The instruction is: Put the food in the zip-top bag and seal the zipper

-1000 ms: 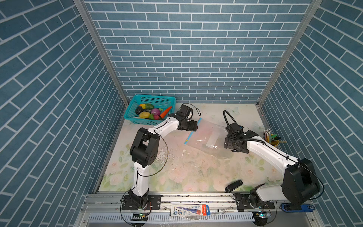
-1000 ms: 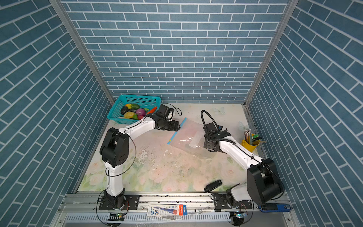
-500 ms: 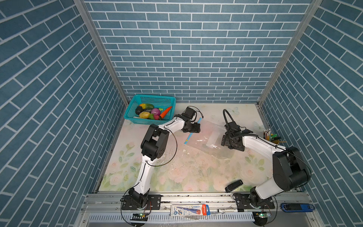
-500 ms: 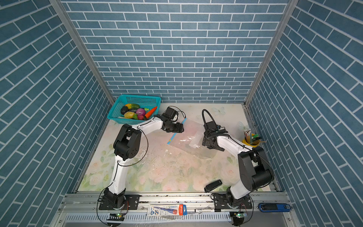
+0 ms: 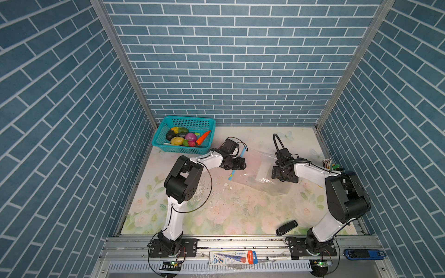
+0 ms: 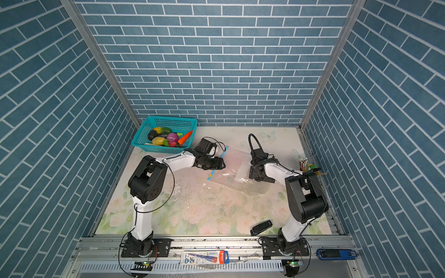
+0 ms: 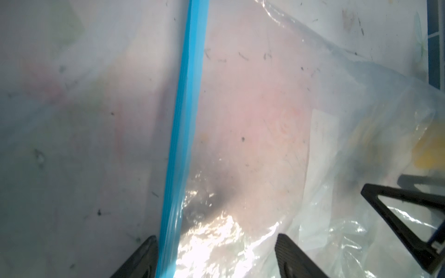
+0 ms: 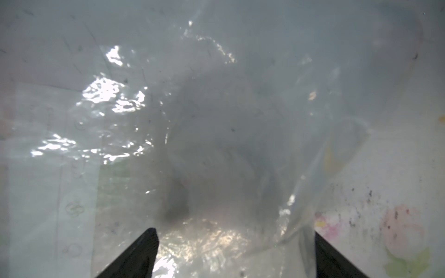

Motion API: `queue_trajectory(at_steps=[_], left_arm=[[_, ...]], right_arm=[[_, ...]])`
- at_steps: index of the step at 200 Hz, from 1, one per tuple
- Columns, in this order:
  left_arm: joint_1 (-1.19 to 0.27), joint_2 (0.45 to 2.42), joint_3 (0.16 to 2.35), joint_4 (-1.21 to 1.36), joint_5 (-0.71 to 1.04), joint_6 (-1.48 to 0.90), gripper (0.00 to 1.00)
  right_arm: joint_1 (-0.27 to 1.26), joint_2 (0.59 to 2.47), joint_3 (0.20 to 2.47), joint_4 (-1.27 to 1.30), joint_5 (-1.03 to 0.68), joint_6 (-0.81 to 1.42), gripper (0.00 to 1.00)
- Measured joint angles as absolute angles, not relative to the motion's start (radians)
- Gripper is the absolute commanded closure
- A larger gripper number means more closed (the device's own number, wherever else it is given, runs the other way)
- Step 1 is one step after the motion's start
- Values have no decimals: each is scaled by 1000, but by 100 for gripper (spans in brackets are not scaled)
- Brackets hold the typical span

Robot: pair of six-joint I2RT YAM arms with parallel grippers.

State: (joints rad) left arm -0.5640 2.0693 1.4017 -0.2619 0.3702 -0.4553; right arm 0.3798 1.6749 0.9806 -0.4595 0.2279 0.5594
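The clear zip-top bag (image 5: pixel 255 168) (image 6: pixel 232 166) lies flat on the floral table between my two grippers. Its light blue zipper (image 5: pixel 243 152) (image 7: pixel 185 120) runs along the left edge. My left gripper (image 5: pixel 237 163) (image 7: pixel 216 238) hovers open and low over that edge, the zipper just inside one fingertip. My right gripper (image 5: pixel 283 174) (image 8: pixel 234 233) stands open over the bag's (image 8: pixel 216 120) opposite end, near the white label (image 5: pixel 262 169). The food (image 5: pixel 186 138) (image 6: pixel 168 138) lies in a teal mesh basket at the back left; nothing is held.
The teal basket (image 5: pixel 190 119) stands against the back wall. A cup of pencils (image 5: pixel 328 164) is at the right edge. A black remote (image 5: pixel 286 227) lies near the front right. Small crumbs dot the table in front of the bag.
My left gripper has come a little toward the front along the zipper, and that arm's elbow has swung. The right gripper has stayed over the bag, its jaws slightly narrower.
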Motion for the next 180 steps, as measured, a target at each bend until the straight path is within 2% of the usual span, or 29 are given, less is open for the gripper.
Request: queue_trajectory(at_steps=[116,154,180], left_arm=[[-632,1961,1208,-123,411,-513,22],[-629,1914,1153,-99,409,-527,22],[-606,1829,1079,-89,405,-536,22]], right_arm=[[368,1799,1169,-451,225,464,7],[369,1797,1211,-521,252,445,3],[381,1779,1227,-593,266,446,3]])
